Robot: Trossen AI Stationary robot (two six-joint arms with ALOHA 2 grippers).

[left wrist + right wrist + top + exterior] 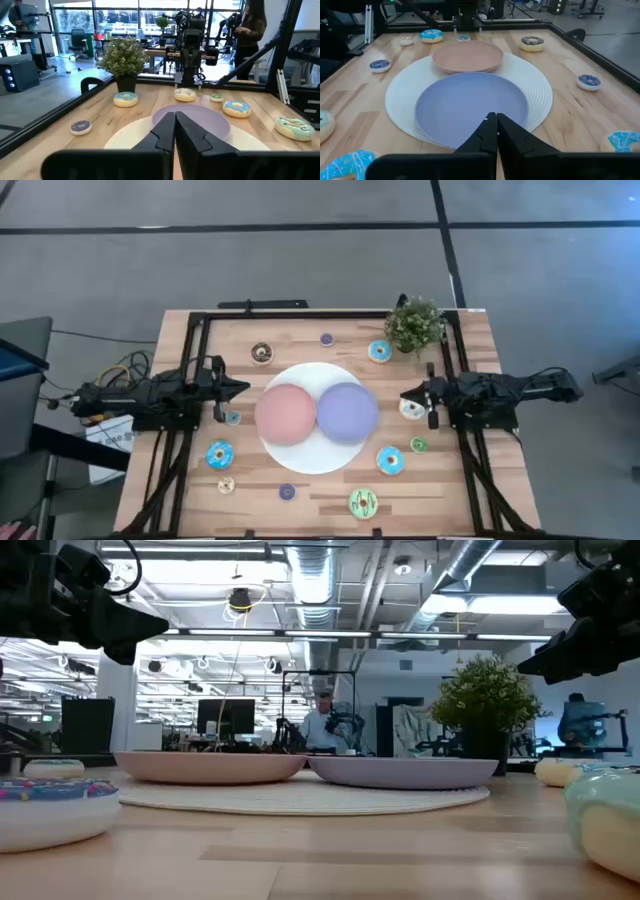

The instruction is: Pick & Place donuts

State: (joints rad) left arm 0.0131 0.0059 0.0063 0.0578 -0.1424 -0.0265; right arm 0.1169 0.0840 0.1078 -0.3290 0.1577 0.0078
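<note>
**Four cameras, one worktop**

You had the high camera looking straight down on the whole worktop [330,480]. Your low camera sat at surface level, close to the nearest donuts, facing the room beyond. Each wrist camera looked across the worktop toward the opposite arm, past its own fingers [175,135] [495,134]. All four views shared the purple plate [347,411] on the white mat [318,456].
</note>
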